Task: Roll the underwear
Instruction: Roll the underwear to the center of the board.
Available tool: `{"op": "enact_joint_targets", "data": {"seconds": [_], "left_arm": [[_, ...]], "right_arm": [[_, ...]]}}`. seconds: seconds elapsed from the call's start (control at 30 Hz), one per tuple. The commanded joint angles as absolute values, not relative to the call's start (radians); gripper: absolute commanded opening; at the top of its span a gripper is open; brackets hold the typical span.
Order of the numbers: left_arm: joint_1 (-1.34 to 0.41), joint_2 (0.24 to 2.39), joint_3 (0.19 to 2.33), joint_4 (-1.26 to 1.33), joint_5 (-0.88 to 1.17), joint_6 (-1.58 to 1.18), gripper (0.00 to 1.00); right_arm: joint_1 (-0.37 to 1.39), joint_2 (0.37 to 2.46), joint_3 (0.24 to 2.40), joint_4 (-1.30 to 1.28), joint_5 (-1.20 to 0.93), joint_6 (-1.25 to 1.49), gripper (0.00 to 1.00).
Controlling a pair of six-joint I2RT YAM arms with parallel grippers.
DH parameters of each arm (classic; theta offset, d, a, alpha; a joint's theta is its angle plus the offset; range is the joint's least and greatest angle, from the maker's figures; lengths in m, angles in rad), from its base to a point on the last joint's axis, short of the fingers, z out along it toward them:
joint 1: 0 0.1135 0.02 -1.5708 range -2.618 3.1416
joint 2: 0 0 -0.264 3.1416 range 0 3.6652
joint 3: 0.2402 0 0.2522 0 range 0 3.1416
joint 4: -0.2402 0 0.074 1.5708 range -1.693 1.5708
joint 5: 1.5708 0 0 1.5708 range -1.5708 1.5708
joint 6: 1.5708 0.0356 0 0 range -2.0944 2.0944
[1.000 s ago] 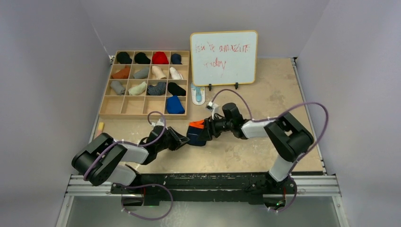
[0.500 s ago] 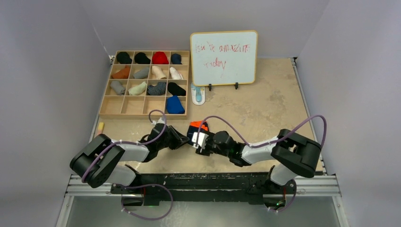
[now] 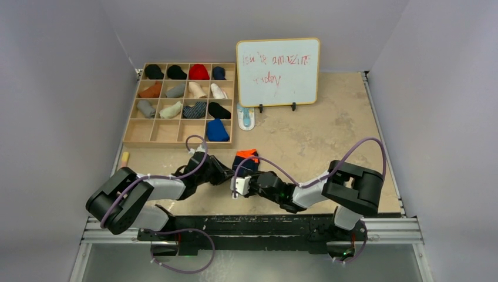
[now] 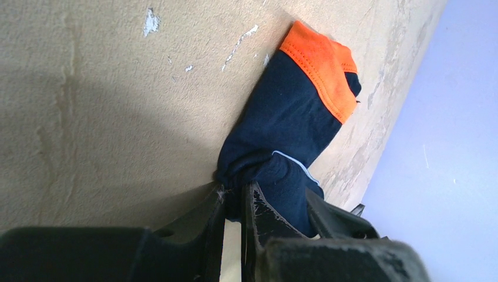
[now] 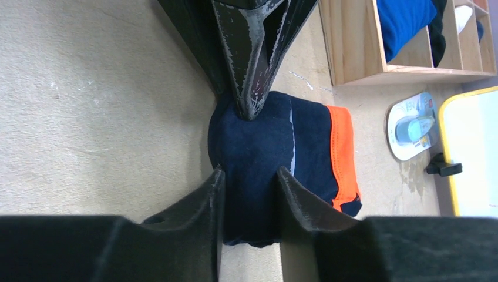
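Observation:
The navy underwear (image 3: pixel 245 161) with orange trim lies bunched on the table, orange band at its far end. It also shows in the left wrist view (image 4: pixel 288 117) and the right wrist view (image 5: pixel 258 147). My left gripper (image 3: pixel 228 174) comes from the left and is shut on a pinch of the navy fabric (image 4: pixel 235 191). My right gripper (image 3: pixel 244 175) comes from the near right, its fingers closing around the near fold of the same piece (image 5: pixel 249 176). The two grippers' tips nearly meet. I see no grey underwear on the table.
A wooden compartment tray (image 3: pixel 136 130) at the back left holds several rolled garments; it also shows in the right wrist view (image 5: pixel 352 53). A whiteboard (image 3: pixel 278 71) stands behind. A white-and-blue object (image 3: pixel 245 117) lies by the tray. A small yellow object (image 3: pixel 124 158) lies at the left edge.
My right gripper has turned nearly in place, now closing on the underwear's near fold. The left gripper has kept its hold.

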State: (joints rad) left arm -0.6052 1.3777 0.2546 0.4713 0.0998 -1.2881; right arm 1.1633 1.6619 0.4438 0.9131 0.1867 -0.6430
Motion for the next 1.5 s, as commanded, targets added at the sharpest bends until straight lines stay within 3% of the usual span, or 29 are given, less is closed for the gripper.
{"op": "enact_joint_targets", "data": {"seconds": [0.0,0.17,0.23,0.3,0.37,0.47,0.63,0.9,1.0,1.23,1.37,1.47], "left_arm": [[-0.61,1.374,0.252,0.337,0.049,-1.233,0.07],[-0.61,1.329,0.244,0.327,0.045,-1.235,0.12],[-0.608,1.308,0.241,0.33,0.043,-1.234,0.18],[-0.609,1.289,0.231,0.358,0.052,-1.233,0.31],[-0.608,1.27,0.219,0.387,0.059,-1.233,0.47],[-0.61,1.248,0.187,0.458,0.08,-1.228,0.58],[-0.611,1.267,0.155,0.52,0.1,-1.231,0.68],[-0.619,1.376,0.157,0.644,0.115,-1.264,0.71],[-0.621,1.431,0.177,0.619,0.116,-1.279,0.66],[-0.622,1.51,0.219,0.582,0.132,-1.272,0.23],[-0.622,1.494,0.256,0.531,0.133,-1.256,0.08],[-0.622,1.463,0.281,0.472,0.122,-1.244,0.05]], "right_arm": [[1.169,1.684,0.481,0.904,0.235,-0.635,0.28],[1.164,1.688,0.501,0.75,0.164,-0.497,0.09],[1.145,1.684,0.505,0.711,0.107,-0.423,0.04],[1.103,1.675,0.513,0.678,0.017,-0.323,0.01],[1.03,1.663,0.52,0.658,-0.126,-0.2,0.0],[0.91,1.658,0.524,0.685,-0.361,-0.025,0.0],[0.789,1.719,0.537,0.787,-0.611,0.202,0.02],[0.673,1.872,0.536,0.998,-0.827,0.414,0.04],[0.658,1.882,0.511,1.068,-0.836,0.438,0.06],[0.655,1.859,0.494,1.097,-0.864,0.423,0.22],[0.657,1.713,0.494,0.883,-0.791,0.224,0.47],[0.665,1.58,0.538,0.628,-0.638,0.072,0.51]]}}
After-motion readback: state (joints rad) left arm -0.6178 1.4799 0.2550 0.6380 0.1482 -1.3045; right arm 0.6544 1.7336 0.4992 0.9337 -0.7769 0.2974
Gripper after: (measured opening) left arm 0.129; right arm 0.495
